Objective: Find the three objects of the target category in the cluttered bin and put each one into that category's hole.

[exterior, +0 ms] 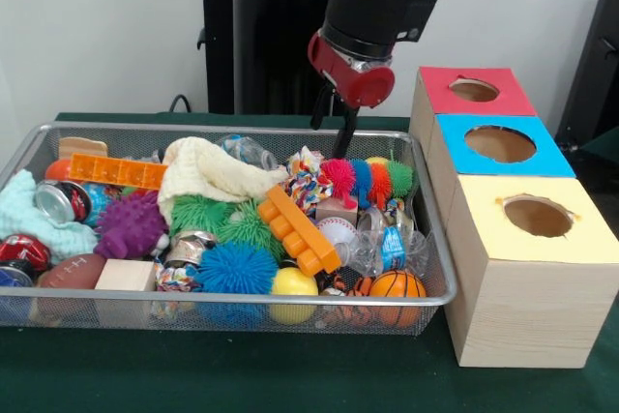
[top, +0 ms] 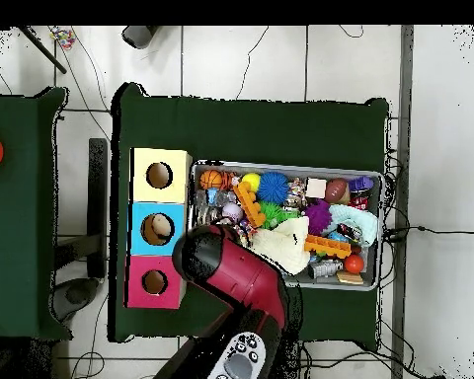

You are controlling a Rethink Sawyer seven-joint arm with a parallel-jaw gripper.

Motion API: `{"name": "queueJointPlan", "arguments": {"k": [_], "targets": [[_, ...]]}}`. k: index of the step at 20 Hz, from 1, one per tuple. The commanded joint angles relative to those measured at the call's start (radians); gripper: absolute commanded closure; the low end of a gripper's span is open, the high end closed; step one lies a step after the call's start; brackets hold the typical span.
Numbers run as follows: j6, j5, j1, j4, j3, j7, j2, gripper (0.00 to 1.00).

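Front view: nearest you, along the front wall of the wire mesh bin (exterior: 242,318), sit a small orange basketball (exterior: 397,285), a yellow ball (exterior: 293,283), a spiky blue rubber ball (exterior: 237,268), a plain wooden block (exterior: 127,276) and a brown toy football (exterior: 71,272). Behind them lie an orange toothed plastic brick (exterior: 298,229), a spiky green ball (exterior: 227,218) and a spiky purple ball (exterior: 130,226). Further back you find a cream knitted cloth (exterior: 208,172) and a fuzzy rainbow-striped caterpillar toy (exterior: 369,179). To the right of the bin stand three wooden boxes in a row, each with a round hole: the yellow-topped box (exterior: 542,239) nearest, the blue-topped box (exterior: 498,147) next, the red-topped box (exterior: 472,91) farthest. At the bin's far edge, the red and black arm's gripper (exterior: 331,128) hangs with its dark fingers parted, holding nothing, just above the caterpillar toy.
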Motion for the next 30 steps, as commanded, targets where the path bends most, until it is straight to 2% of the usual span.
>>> {"name": "queueJointPlan", "arguments": {"k": [1, 7, 10, 13, 14, 15, 19, 23, 30], "targets": [[0.053, 0.065, 0.015, -0.034, 0.028, 0.298, 0.078, 0.00], [0.078, 0.120, 0.053, -0.187, 0.040, 0.364, 0.210, 0.00], [0.114, 0.141, 0.071, -0.265, 0.022, 0.395, 0.247, 0.00], [0.157, 0.143, 0.068, -0.304, 0.004, 0.405, 0.257, 0.00], [0.191, 0.144, 0.077, -0.352, -0.012, 0.429, 0.284, 0.00], [0.207, 0.143, 0.077, -0.369, -0.016, 0.436, 0.290, 0.00], [0.232, 0.138, 0.069, -0.423, -0.019, 0.449, 0.322, 0.00], [0.205, 0.135, 0.052, -0.471, -0.004, 0.446, 0.367, 0.00], [0.159, 0.133, 0.037, -0.444, 0.025, 0.412, 0.359, 0.00]]}}
